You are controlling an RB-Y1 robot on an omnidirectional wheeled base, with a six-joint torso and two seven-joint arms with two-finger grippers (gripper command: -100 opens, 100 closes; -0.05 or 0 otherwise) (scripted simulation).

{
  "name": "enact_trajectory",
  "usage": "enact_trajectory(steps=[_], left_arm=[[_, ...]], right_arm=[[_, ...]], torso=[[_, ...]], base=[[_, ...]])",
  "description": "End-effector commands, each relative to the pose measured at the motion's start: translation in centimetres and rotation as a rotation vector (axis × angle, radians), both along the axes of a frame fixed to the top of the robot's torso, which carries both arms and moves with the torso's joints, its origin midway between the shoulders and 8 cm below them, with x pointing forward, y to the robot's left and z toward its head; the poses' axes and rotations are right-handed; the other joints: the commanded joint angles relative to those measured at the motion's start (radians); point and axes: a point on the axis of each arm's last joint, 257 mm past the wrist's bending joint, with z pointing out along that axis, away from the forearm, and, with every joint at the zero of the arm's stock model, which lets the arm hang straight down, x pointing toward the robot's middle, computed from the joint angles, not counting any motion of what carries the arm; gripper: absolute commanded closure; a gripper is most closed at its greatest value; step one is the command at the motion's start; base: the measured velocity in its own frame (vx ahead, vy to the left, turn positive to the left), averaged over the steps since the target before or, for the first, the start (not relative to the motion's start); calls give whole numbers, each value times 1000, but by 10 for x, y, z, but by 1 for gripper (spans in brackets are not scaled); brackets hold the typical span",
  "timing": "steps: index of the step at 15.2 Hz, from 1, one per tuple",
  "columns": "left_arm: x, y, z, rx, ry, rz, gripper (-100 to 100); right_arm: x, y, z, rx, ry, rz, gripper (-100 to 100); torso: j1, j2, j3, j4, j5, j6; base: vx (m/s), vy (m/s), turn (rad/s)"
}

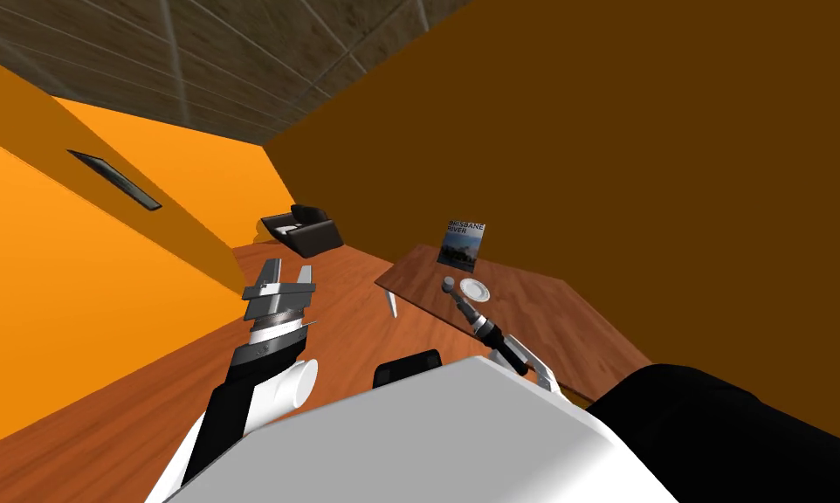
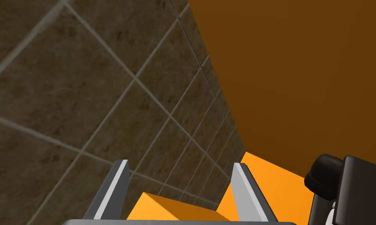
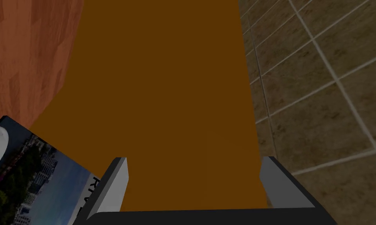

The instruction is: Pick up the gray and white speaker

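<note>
The speaker (image 1: 449, 282), as I take the small grey round thing to be, sits near the worktop (image 1: 549, 314) edge that faces me, toward its left corner. It is right at the tip of my outstretched right arm. The right tool (image 3: 195, 160) is spread wide and empty. Between its fingers lies only the brown wall, so it seems to aim over or past the speaker.

Closing now would likely catch nothing. A correcting sweep is the bigger worry: a small round body so close to the edge could be nudged and roll off onto the floor.

A white plate (image 1: 475, 290) lies just beside the speaker on the wall side, so a finger coming down there may strike or slide it. A book (image 1: 464, 243) stands upright at the worktop's far edge against the wall, close to one right finger in the wrist view. Pushing forward could tip it.

The left tool (image 1: 278, 275) is raised on my left, spread open and holding nothing. A dark armchair (image 1: 305, 229) stands well apart by the far wall.
</note>
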Motion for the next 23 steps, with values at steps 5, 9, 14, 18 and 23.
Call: enact_trajectory(steps=[5, 9, 14, 18, 23], left_arm=[[0, 0, 0, 0, 0, 0, 0], [0, 0, 0, 0, 0, 0, 0], [0, 0, 0, 0, 0, 0, 0], [0, 0, 0, 0, 0, 0, 0], [0, 0, 0, 0, 0, 0, 0]], right_arm=[[-13, -14, -40, -78, 80, 25, -100], [-34, -34, -89, -192, 186, 71, -100], [-62, -60, -133, -309, 293, 120, -100], [-91, -84, -168, -412, 390, 171, -100], [-116, -120, -192, -493, 479, 181, -100]], torso=[[0, 0, 0, 0, 0, 1], [1, -1, -1, 0, 0, 0], [1, -2, -1, 0, 0, 0], [2, -2, -1, 0, 0, 0], [2, -3, -2, -1, 1, 0]], base=[[2, 6, 109], [10, 18, 243], [22, 20, 188], [28, 25, 215], [39, 25, 160]])
